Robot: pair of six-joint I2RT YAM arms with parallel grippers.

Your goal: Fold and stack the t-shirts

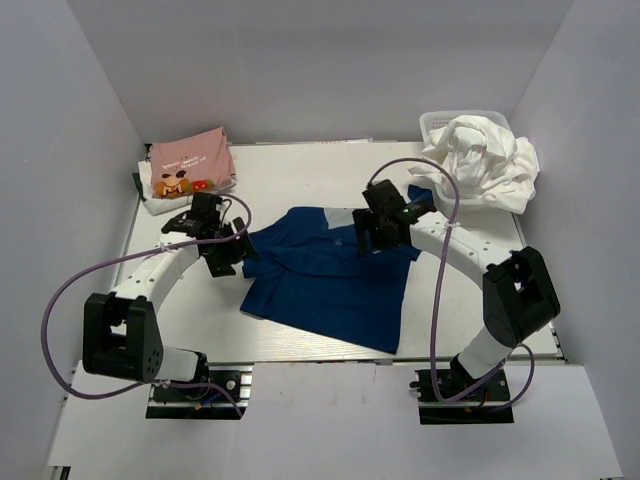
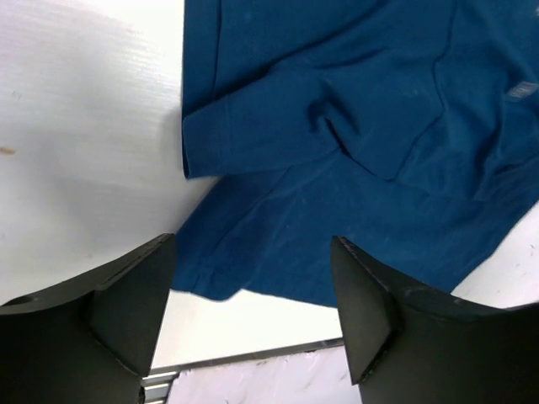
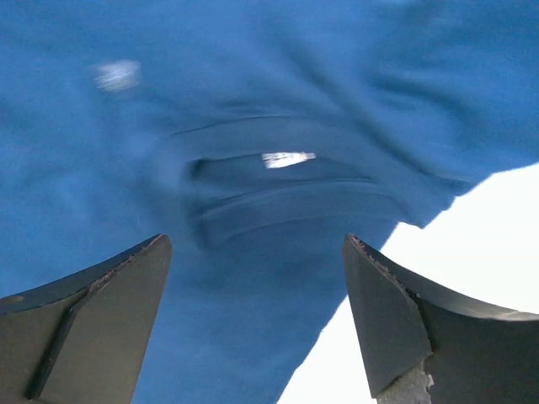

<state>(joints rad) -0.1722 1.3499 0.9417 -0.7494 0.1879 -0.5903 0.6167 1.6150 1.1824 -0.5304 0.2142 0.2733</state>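
Note:
The navy blue t-shirt (image 1: 335,275) lies partly spread in the middle of the table; it also shows in the left wrist view (image 2: 362,143) and the right wrist view (image 3: 253,168). My left gripper (image 1: 232,250) is open and empty over the shirt's left sleeve edge. My right gripper (image 1: 372,232) is open and empty above the shirt's upper right part by the collar. A folded pink t-shirt (image 1: 190,160) with a cartoon print lies on a folded white one at the back left. Crumpled white t-shirts (image 1: 480,160) spill from the basket at the back right.
The white mesh basket (image 1: 440,122) stands at the back right corner. White walls close in the table on three sides. A metal rail (image 1: 300,352) runs along the table's near edge.

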